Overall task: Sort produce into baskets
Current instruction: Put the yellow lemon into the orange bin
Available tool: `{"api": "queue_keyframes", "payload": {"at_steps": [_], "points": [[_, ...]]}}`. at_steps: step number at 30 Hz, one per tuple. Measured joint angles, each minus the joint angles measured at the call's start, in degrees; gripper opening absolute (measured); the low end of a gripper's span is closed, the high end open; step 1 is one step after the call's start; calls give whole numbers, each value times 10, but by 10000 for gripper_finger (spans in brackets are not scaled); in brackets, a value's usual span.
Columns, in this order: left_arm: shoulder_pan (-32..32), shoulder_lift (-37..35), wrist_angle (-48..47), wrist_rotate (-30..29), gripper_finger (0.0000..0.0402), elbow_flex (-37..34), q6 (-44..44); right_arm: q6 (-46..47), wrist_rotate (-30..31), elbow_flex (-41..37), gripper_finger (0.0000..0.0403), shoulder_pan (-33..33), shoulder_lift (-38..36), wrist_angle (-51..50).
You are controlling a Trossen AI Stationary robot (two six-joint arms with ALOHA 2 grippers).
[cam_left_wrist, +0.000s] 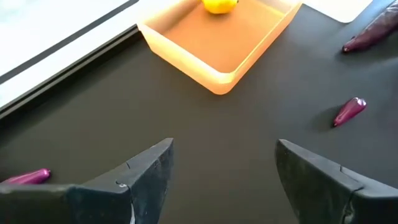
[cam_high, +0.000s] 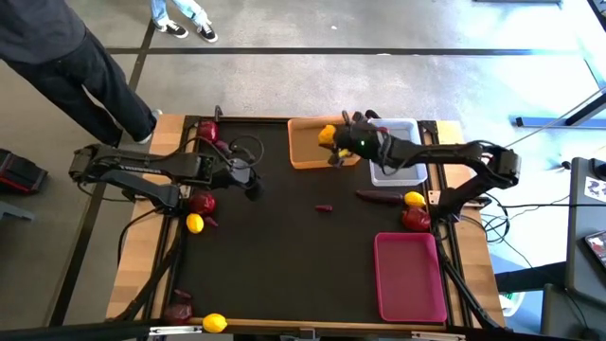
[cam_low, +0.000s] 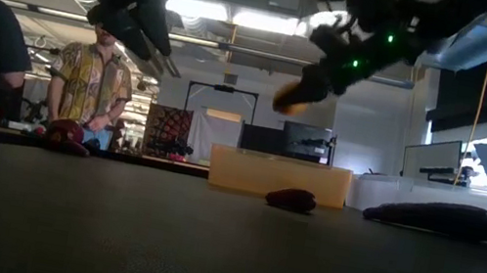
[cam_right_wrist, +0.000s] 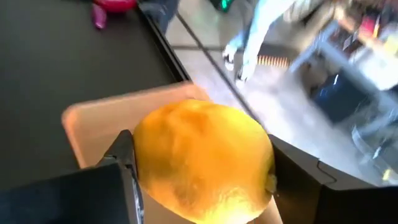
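High view: right gripper (cam_high: 333, 140) over the orange basket (cam_high: 305, 153) at table's far edge; left gripper (cam_high: 254, 180) by the left edge; right wrist view: jaws clamped on lemon (cam_right_wrist: 202, 160); left wrist view: jaws apart, empty.

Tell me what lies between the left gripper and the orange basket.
Bare black mat only, between the open left gripper and the orange basket; the left wrist view shows it.
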Motion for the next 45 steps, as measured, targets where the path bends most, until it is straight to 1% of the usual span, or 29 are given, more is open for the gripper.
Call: {"api": "queue_keyframes", "payload": {"at_steps": [5, 10, 14, 18, 26, 35, 37, 39, 45], "points": [[0, 0, 14, 0, 273, -3, 1, 68, -62, 0, 202, -61, 24, -13], [0, 0, 22, 0, 273, -3, 4, 139, -132, 0, 202, -104, 60, -13], [0, 0, 22, 0, 273, -3, 6, 181, -158, 0, 202, -124, 85, -21], [0, 0, 22, 0, 273, -3, 6, 206, -163, 0, 202, -133, 106, -33], [0, 0, 23, 0, 273, -3, 6, 208, -162, 0, 202, -136, 145, -37], [0, 0, 23, 0, 273, -3, 9, 204, -158, 0, 203, -134, 150, -34], [0, 0, 23, 0, 272, -3, 9, 202, -158, 0, 210, -134, 150, -37], [0, 0, 22, 0, 272, -3, 10, 202, -158, 0, 227, -134, 150, -39], [0, 0, 20, 0, 272, -3, 13, 197, -148, 0, 304, -134, 149, -39]]}}
